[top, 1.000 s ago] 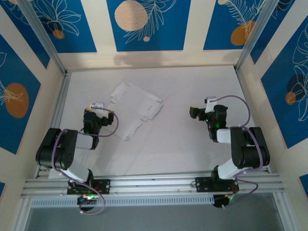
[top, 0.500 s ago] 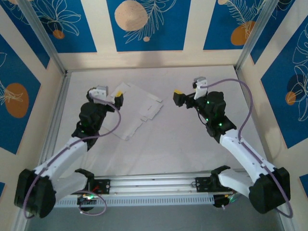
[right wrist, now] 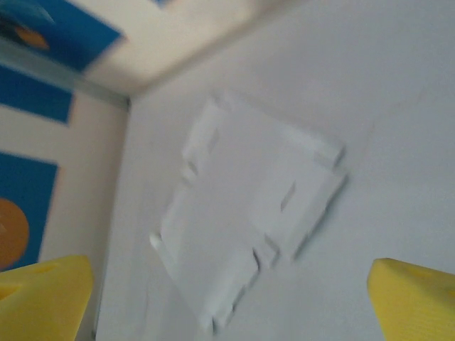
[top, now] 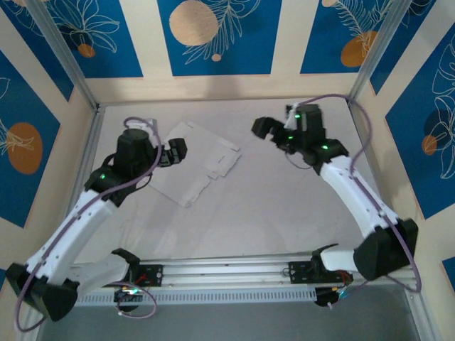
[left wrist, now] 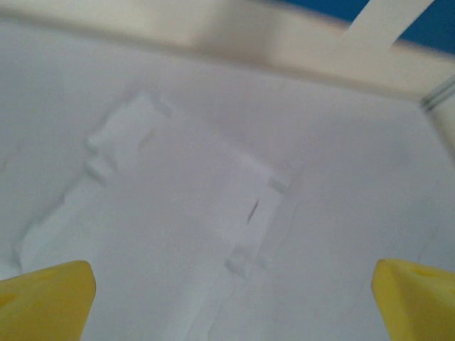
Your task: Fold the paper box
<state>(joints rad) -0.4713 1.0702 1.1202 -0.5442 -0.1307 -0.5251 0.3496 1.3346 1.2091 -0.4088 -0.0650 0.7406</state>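
White table (top: 284, 213), paper box (top: 195, 163) lying flat, diagonal

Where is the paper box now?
In the top view, the paper box lies flat on the table, in its far left part, beside the left gripper.

I see a white table (top: 284, 213). On it, toward the far left, the box (top: 202, 167) lies flat and unfolded, white side up.
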